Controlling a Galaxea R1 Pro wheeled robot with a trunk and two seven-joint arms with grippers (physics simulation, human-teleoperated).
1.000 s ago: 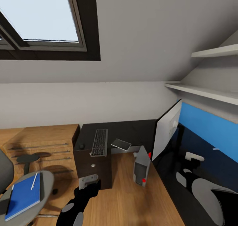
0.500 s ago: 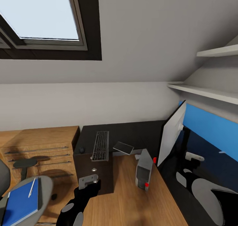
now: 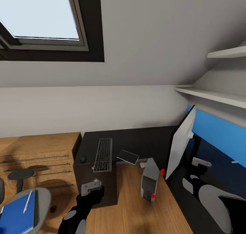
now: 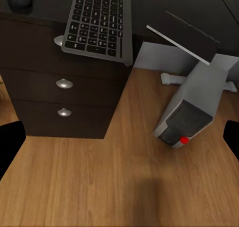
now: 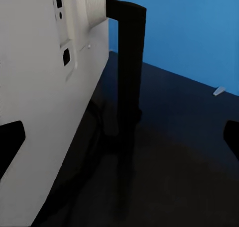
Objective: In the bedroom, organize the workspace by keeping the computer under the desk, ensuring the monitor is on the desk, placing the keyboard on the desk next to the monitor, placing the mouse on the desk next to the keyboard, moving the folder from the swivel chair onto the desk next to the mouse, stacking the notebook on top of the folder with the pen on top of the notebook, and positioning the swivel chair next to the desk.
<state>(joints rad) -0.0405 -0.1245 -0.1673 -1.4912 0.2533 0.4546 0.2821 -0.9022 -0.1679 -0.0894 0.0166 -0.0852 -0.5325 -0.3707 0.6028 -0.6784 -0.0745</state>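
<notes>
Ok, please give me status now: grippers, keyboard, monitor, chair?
Left gripper open, empty. Right gripper open behind monitor. Keyboard and monitor on desk. Blue folder and pen on chair. Computer upright on floor.

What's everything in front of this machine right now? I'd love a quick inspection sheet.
Surface: black desk, L-shaped, running along the blue panel.
Job's things: keyboard and mouse lie on the desk over the drawers; monitor stands on the desk; computer sits on the wood floor; blue folder with pen rests on the swivel chair.
Also for the job: a dark flat notebook on the desk.
End effectors: left end effector open over the floor; right end effector open behind the monitor.
Cables: nothing seen.
Surroundings: skylight, shelves, wooden dresser.
</notes>
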